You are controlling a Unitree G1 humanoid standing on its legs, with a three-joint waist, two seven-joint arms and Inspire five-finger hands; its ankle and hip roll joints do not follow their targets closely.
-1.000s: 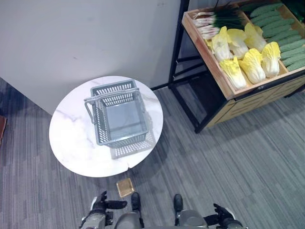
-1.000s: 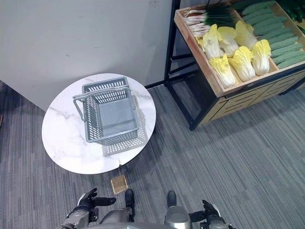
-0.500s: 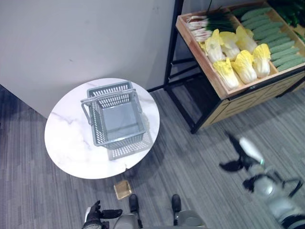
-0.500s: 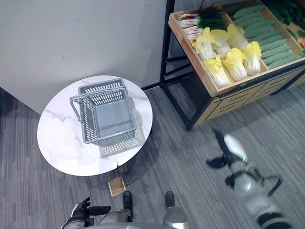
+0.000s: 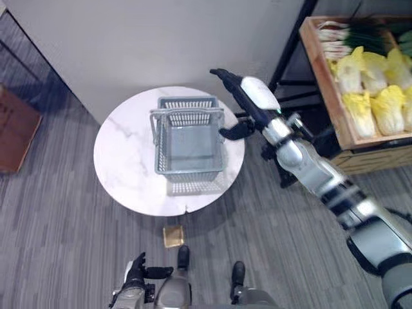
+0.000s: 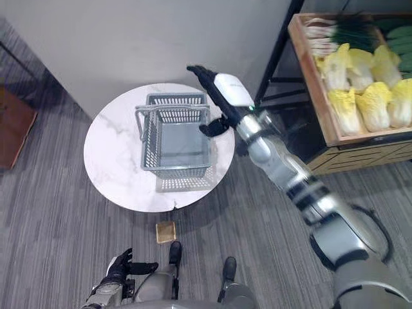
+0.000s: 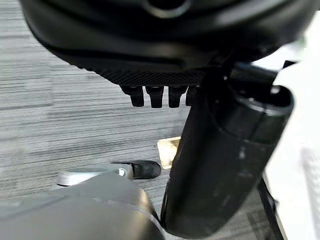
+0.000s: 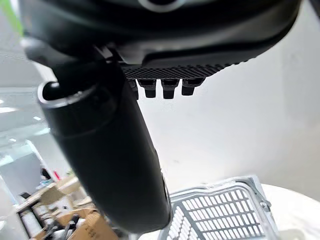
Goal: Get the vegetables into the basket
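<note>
Since half a second ago, the right hand has been raised from the lower right of the frame to upper centre, above the far right edge of the grey basket; its fingers are extended, nothing grasped. The left hand, relaxed, is noted at the bottom edge. The basket is seen empty on a round marble table. Cabbages lie in the wooden crate, upper right. Grey carpet is recorded.
</note>
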